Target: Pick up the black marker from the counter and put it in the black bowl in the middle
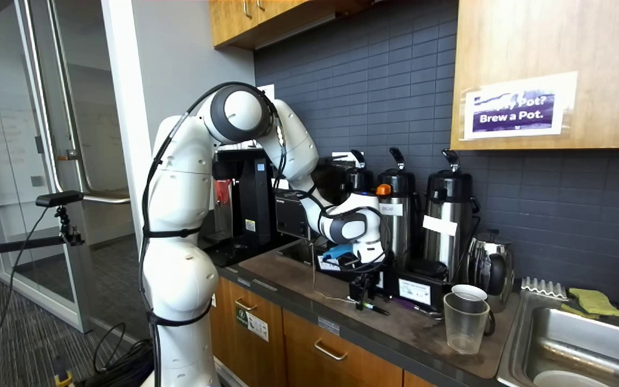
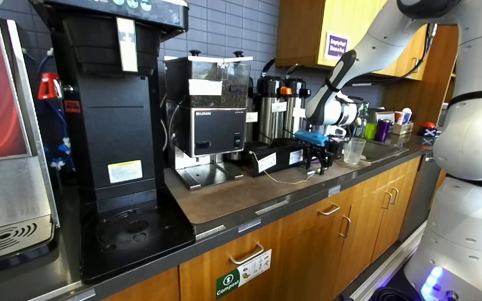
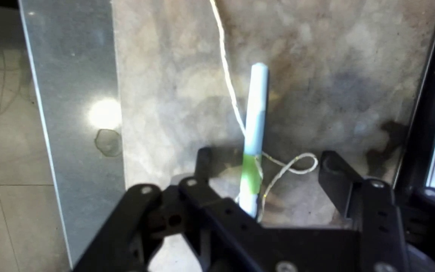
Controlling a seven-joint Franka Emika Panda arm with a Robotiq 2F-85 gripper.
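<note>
Gripper (image 3: 266,155) low over counter (image 3: 74,60), jaws apart, marker (image 3: 256,102) lying on mat (image 3: 187,60) between them, string (image 3: 225,64) across its green band.

Your counter (image 3: 76,83) looks smooth and a bit shiny. On the counter, you have a smooth plastic marker (image 3: 254,121) and shiny metal jugs (image 1: 441,250). Under the counter, your drawers (image 1: 342,373) are wood with shiny metal handles (image 1: 330,352). Above the counter, you see a paper sign (image 1: 519,110).
</note>
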